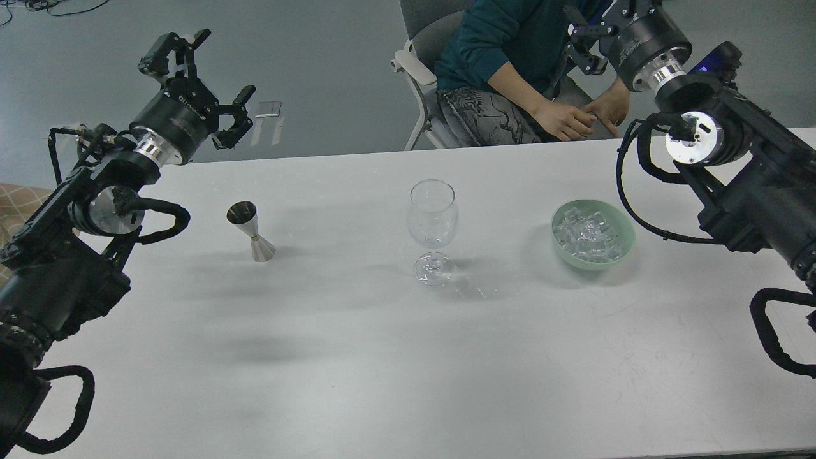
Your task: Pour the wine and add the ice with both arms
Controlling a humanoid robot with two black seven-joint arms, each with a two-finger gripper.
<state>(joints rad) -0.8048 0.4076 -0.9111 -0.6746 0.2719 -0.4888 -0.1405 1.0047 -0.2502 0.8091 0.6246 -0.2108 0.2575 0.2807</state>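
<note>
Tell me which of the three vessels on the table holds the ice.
The green bowl, rightmost of the three, holds the ice. The wine glass and the steel jigger show no cubes.

Wine glass [432, 220] between jigger [251, 232] and ice bowl [593, 234]

Ice [590, 234] is a heap of little clear cubes in the green bowl [621, 255], well below and a bit left of the right gripper [590, 35]. Far right of the left gripper [210, 89], whose claws are spread and empty.
</note>
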